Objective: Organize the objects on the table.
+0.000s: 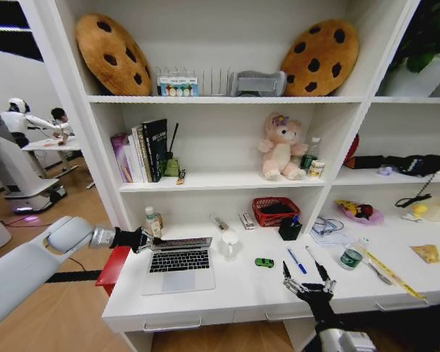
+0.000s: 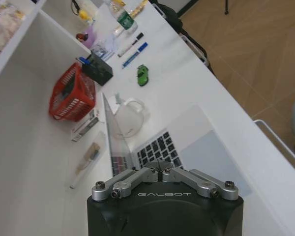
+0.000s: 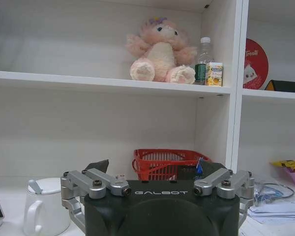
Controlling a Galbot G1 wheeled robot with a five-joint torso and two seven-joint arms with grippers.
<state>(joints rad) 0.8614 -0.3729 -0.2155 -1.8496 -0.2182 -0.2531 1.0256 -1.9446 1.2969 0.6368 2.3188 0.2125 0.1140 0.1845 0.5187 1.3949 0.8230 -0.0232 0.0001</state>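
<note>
My left gripper point(image 1: 151, 242) sits at the laptop's point(image 1: 180, 265) left rear corner, by the hinge end of the low-tilted screen; in the left wrist view its fingers point(image 2: 137, 178) meet at the tips, drawn narrow, but whether they pinch the lid edge I cannot tell; the laptop itself lies open on the table point(image 1: 242, 290), keyboard showing, near the table's left end.

My right gripper point(image 1: 306, 282) hovers at the table's front edge, to the right of the laptop and well apart from it; jaws spread wide, holding nothing; from the right wrist view the fingers point(image 3: 102, 183) stand far apart on either side of the housing.

Other items, placed from the laptop: white mug point(image 1: 229, 244) just beside its right rear corner; green toy car point(image 1: 264, 262) further right, standing free; blue pen point(image 1: 296, 261) beyond the car, with a black pen point(image 1: 312, 257) just past it; green-labelled jar point(image 1: 351, 256) further right again; black pen holder point(image 1: 290, 229) and red basket point(image 1: 274, 211) behind the car, against the back wall; pink plush bear point(image 1: 282, 147) on the shelf above them.
</note>
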